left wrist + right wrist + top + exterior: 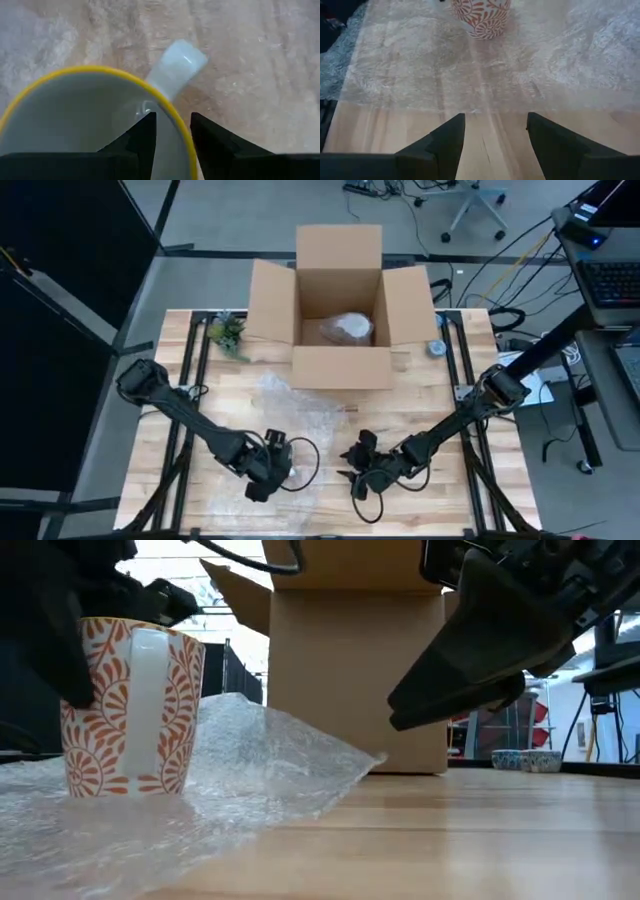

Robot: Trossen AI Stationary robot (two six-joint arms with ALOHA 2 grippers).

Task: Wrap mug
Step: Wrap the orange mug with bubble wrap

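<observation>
Bubble wrap (250,775) spreads across the near part of the worktop (480,840), and the orange-patterned mug (130,710) stands upright on it with the left hand (172,132) pinched narrow on its yellow rim beside the handle. The right hand (495,132) hovers low with fingers spread wide at the sheet's near edge. To do this well, I would steady the mug while the right hand takes that edge and folds it over.

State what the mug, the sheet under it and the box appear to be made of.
Mug: likely glazed ceramic, with a glossy white handle and orange print. Sheet: clear bubble wrap, its surface pebbled. Box: brown cardboard, matte, with flaps folded open.
</observation>
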